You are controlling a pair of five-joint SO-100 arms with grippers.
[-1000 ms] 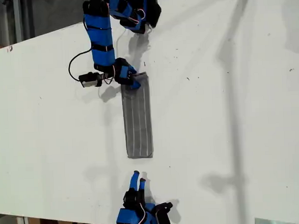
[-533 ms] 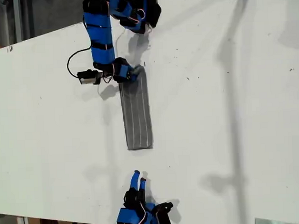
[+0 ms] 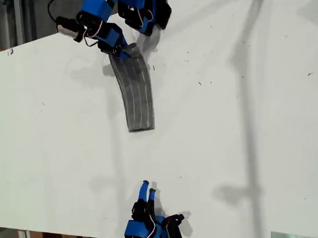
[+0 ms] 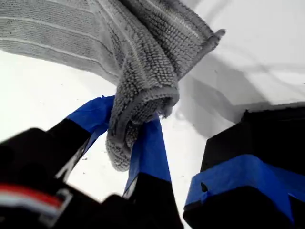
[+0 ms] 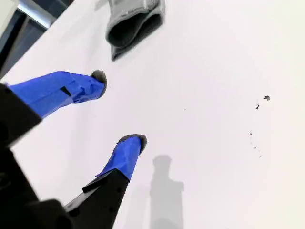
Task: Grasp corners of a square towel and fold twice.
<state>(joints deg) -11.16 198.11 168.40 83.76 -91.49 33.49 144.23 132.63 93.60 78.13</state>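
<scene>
— White flat bench (image 3: 243, 126): what lies on it?
— The dark grey, white-striped towel (image 3: 136, 93), folded into a long strip, far end on the bench, near end lifted.
— Who holds it?
— My first gripper (image 4: 126, 138), fingers clamped on its bunched corner.
— And my second gripper (image 5: 119, 112)?
— Fingers apart, empty, towel beyond their tips.

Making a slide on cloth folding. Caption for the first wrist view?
My first gripper pinches a bunched end of the striped grey towel, lifted above the white table.
</scene>
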